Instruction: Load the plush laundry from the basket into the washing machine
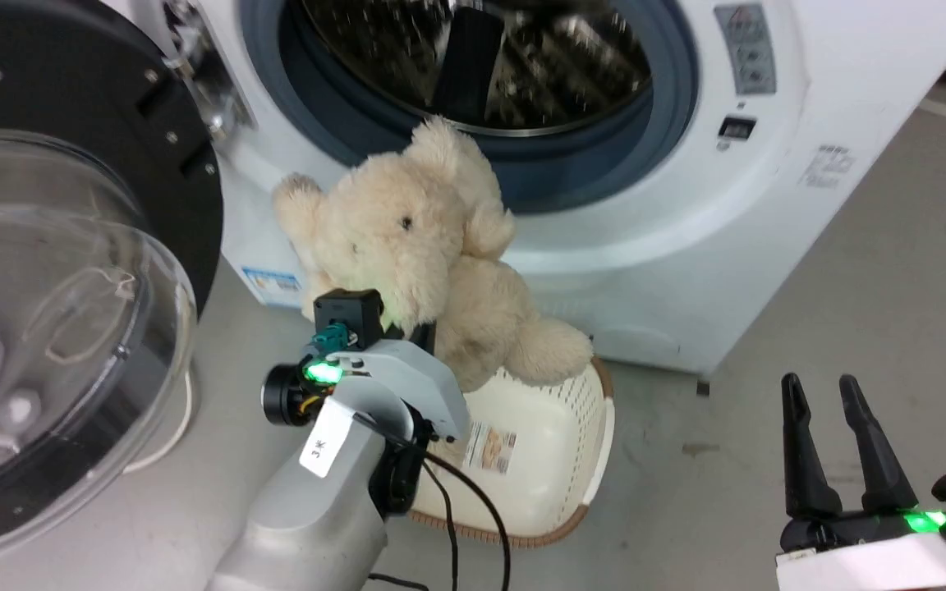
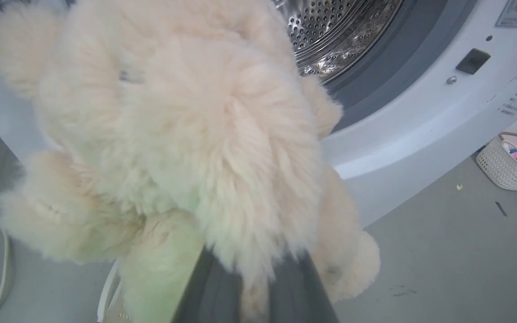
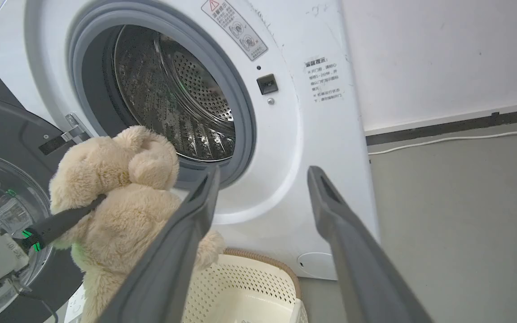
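Note:
The plush laundry (image 1: 415,246), a fluffy beige bear, hangs upright above the basket (image 1: 559,427), level with the lower rim of the washing machine's (image 1: 686,246) open porthole. My left gripper (image 1: 407,324) is shut on the plush from below, its fingertips buried in the fur (image 2: 204,134). One dark left finger (image 3: 61,222) shows pressed into the bear's neck (image 3: 119,202). The steel drum (image 1: 522,66) lies just behind the bear's head. The cream basket (image 3: 240,287) stands on the floor against the washer. My right gripper (image 1: 822,394) stays open and holds nothing, low at the right, away from the plush.
The washer's black-rimmed clear door (image 1: 46,287) swings wide open at the left, close beside my left arm. A small white basket (image 2: 510,166) with coloured items sits on the grey floor further right. A white cable (image 3: 456,141) runs along the wall base.

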You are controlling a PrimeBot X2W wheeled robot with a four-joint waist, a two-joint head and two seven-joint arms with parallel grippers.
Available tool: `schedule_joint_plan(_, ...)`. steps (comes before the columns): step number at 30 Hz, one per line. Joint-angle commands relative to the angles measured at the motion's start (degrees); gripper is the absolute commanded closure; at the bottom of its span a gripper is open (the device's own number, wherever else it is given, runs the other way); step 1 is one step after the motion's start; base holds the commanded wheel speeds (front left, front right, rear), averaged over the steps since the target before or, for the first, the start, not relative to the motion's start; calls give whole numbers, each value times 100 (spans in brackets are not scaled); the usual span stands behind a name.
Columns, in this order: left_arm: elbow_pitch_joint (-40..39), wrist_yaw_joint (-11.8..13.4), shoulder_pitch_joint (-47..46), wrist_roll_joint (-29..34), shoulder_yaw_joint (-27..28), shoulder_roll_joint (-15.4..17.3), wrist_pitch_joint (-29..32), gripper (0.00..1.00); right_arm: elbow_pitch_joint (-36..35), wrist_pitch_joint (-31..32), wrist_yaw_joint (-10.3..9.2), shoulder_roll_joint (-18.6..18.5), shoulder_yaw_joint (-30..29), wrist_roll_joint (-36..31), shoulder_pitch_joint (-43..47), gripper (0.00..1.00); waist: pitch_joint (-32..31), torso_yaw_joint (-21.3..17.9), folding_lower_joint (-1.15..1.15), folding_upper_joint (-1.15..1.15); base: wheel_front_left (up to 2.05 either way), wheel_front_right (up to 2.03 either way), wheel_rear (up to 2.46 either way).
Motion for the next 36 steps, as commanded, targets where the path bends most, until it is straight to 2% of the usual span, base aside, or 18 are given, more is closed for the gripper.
schedule_joint_plan(1,-154,-41,67,97,64,66,-85,100,7,-25,5,-11,-16,22,97,0,-262,0,2,0,0,0,0)
schedule_joint_plan(8,-957,-28,122,580,508,312,-116,100,-4,-25,5,-11,-24,72,154,0,-360,-157,2,0,0,0,0)
schedule_joint_plan(14,-1530,-113,87,1132,881,372,-117,100,-64,-25,5,-11,-46,85,93,0,-177,-355,2,0,0,0,0)
schedule_joint_plan(24,-1595,-407,-403,1846,1324,320,-118,100,-216,-25,5,-11,-76,70,-206,0,496,-669,2,0,0,0,0)
schedule_joint_plan(31,-1520,-605,-884,2286,1592,402,-118,100,-326,-25,5,-11,-100,68,-395,0,1018,-845,2,0,0,0,0)
schedule_joint_plan(36,-1418,-629,-1344,2518,1772,392,-118,100,-391,-25,5,-11,-140,30,-441,0,1348,-846,2,0,0,0,0)
